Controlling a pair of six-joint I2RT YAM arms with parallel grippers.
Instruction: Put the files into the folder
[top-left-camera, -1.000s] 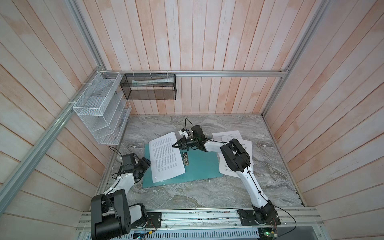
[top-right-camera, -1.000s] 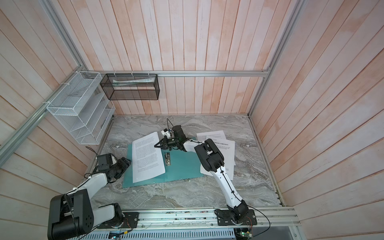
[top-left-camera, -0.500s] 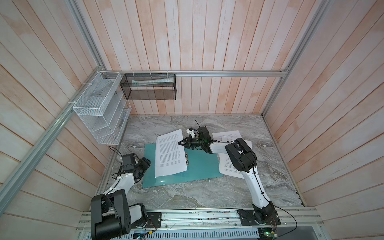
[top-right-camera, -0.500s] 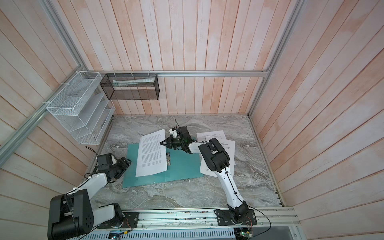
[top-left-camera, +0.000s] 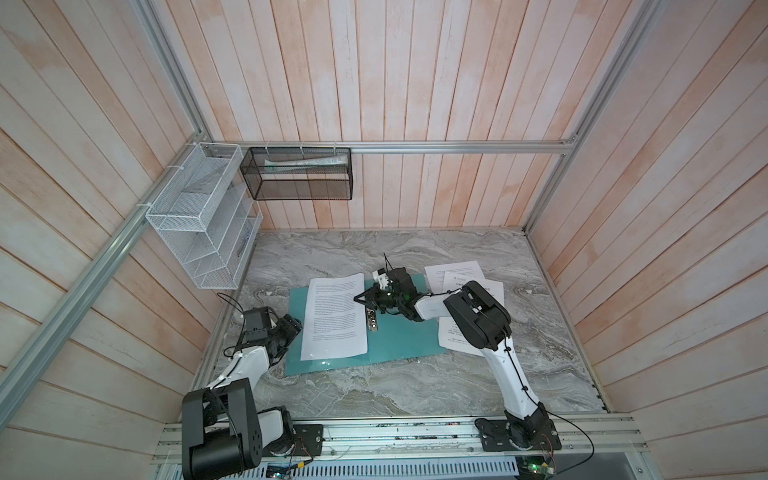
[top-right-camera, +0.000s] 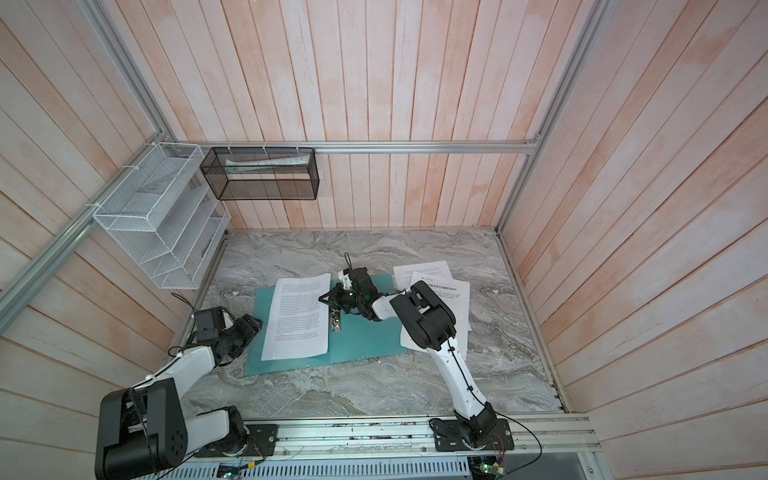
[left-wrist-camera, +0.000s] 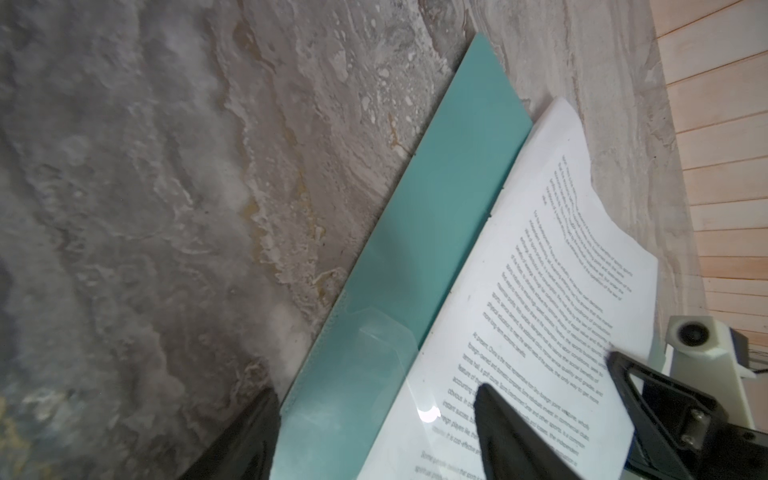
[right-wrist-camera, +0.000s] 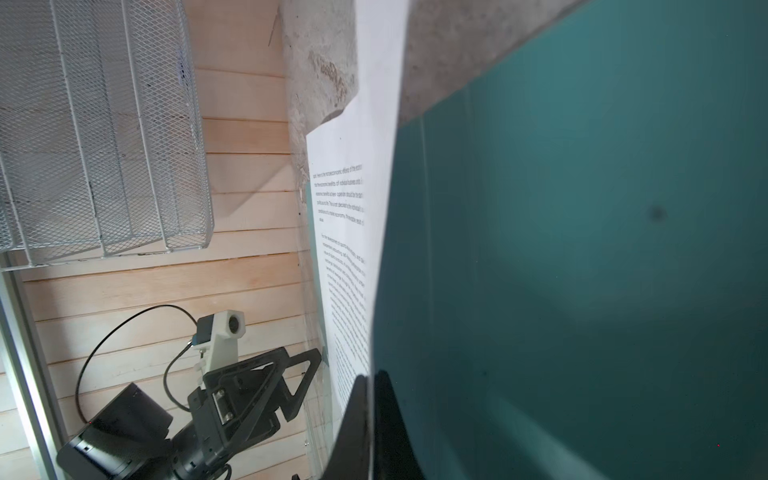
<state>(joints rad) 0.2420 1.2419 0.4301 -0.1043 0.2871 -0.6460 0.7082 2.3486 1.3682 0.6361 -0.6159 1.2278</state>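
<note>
The teal folder (top-left-camera: 407, 336) (top-right-camera: 365, 336) lies open on the marble table, with a small metal clip (top-left-camera: 372, 322) near its middle. One white printed sheet of the files (top-left-camera: 334, 320) (left-wrist-camera: 561, 270) covers its left half. My right gripper (top-left-camera: 357, 298) (right-wrist-camera: 370, 376) is shut on that sheet's right edge, which shows as a thin white line between the fingers. My left gripper (top-left-camera: 296, 328) (left-wrist-camera: 376, 392) is open at the folder's left edge, one finger over the table and one over the sheet. More files (top-left-camera: 455, 274) lie right of the folder, partly under the right arm.
A white wire-mesh rack (top-left-camera: 203, 216) hangs on the left wall and a black mesh basket (top-left-camera: 299, 174) on the back wall. Wooden walls close in three sides. The aluminium rail (top-left-camera: 395, 436) with both arm bases runs along the front.
My right gripper has shifted the sheet it holds, first rightward and away, then back toward the front, so it lies straighter over the folder's left half. The left arm has not moved.
</note>
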